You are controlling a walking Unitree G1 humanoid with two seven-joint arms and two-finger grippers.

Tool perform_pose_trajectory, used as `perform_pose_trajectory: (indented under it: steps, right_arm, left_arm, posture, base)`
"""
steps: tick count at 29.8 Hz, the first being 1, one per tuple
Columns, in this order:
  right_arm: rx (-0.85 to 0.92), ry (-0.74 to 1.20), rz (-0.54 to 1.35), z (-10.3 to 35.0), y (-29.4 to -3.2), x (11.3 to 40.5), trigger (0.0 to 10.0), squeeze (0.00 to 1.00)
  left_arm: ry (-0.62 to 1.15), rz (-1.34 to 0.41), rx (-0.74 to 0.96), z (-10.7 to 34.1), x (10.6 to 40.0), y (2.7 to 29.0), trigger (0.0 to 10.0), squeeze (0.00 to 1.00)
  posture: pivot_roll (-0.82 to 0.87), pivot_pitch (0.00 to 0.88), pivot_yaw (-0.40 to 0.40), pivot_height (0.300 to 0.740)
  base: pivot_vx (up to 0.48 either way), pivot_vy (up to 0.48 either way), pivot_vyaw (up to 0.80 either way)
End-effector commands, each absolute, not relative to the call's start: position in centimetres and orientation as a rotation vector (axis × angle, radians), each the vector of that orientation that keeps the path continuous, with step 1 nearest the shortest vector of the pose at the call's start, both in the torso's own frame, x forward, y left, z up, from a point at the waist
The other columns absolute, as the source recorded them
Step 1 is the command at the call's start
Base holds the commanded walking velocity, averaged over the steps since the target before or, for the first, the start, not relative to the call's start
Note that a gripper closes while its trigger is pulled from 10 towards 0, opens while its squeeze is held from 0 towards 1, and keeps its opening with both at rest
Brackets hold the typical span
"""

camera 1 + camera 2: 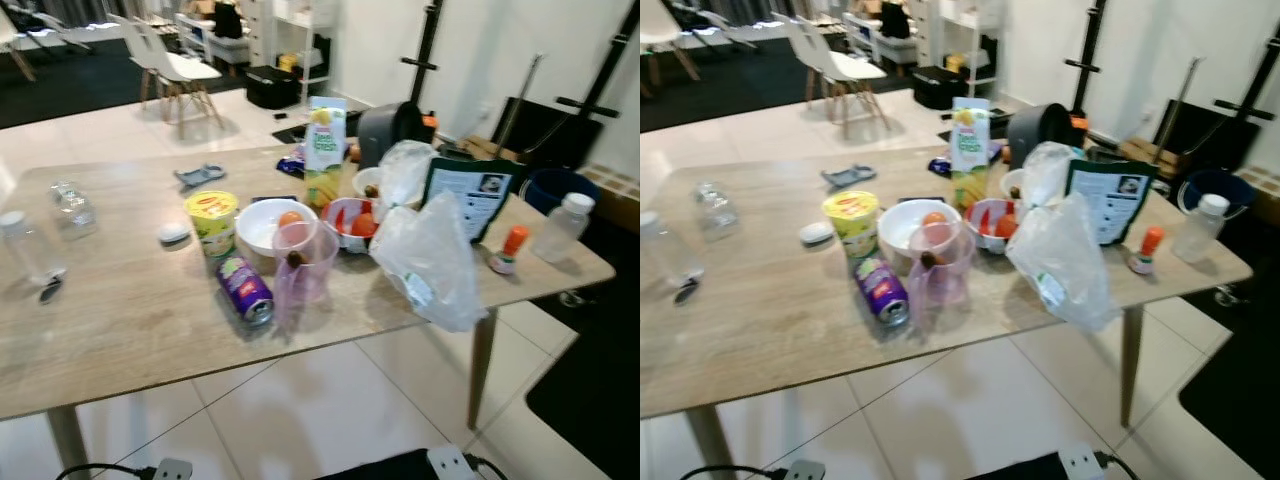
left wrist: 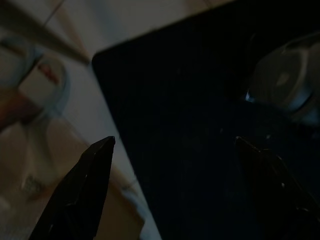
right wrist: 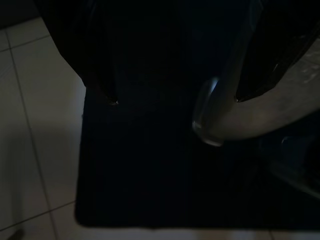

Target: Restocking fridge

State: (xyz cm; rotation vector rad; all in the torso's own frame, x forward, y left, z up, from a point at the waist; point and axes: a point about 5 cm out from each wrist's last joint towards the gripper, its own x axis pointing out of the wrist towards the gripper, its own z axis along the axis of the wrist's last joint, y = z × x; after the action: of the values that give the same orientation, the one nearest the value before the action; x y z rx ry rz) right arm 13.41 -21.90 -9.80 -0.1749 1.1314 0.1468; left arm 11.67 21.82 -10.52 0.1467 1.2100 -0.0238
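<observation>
A wooden table (image 1: 120, 310) stands before me with groceries on it. There is a juice carton (image 1: 324, 150), a yellow tub (image 1: 211, 222), a white bowl (image 1: 272, 226) and a bowl of tomatoes (image 1: 352, 222). A purple can (image 1: 245, 289) lies on its side beside a pink jug (image 1: 300, 262). A clear plastic bag (image 1: 432, 262) hangs over the front edge. A small orange-capped bottle (image 1: 508, 250) and a clear bottle (image 1: 562, 228) stand at the right end. My left gripper (image 2: 175, 145) and right gripper (image 3: 175, 100) hang low over a dark mat, both open and holding nothing.
Two water bottles (image 1: 72, 208) stand at the table's left end. White chairs (image 1: 170, 65) stand at the back left, black stands and a blue bucket (image 1: 555, 185) behind the table. Parts of my own body with cables show at the bottom of my view, and a black mat (image 1: 590, 390) covers the floor on the right.
</observation>
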Motion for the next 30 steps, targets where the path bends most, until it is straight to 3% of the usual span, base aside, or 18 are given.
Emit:
perform_pose_trajectory:
  steps: [1,19,30]
  right_arm:
    - [-0.172,1.133,0.151,-9.83,-21.8,13.38,10.0,0.0]
    - [-0.164,1.128,0.149,-9.86,-21.66,13.34,10.0,0.0]
    - [-0.159,1.114,0.134,-9.77,-21.75,13.55,10.0,0.0]
  left_arm:
    - [1.205,-0.032,0.153,-10.47,11.92,21.7,10.0,0.0]
    - [1.209,-0.033,0.148,-10.49,11.88,21.66,10.0,0.0]
    - [1.224,-0.037,0.137,-10.57,11.71,21.55,10.0,0.0]
  posture:
    - [0.09,0.0,-0.003,0.74]
    - [0.09,0.0,-0.001,0.74]
    - [0.08,0.0,-0.001,0.74]
  base:
    - [0.0,0.0,0.8]
    - [0.0,0.0,0.8]
    - [0.0,-0.387,0.0]
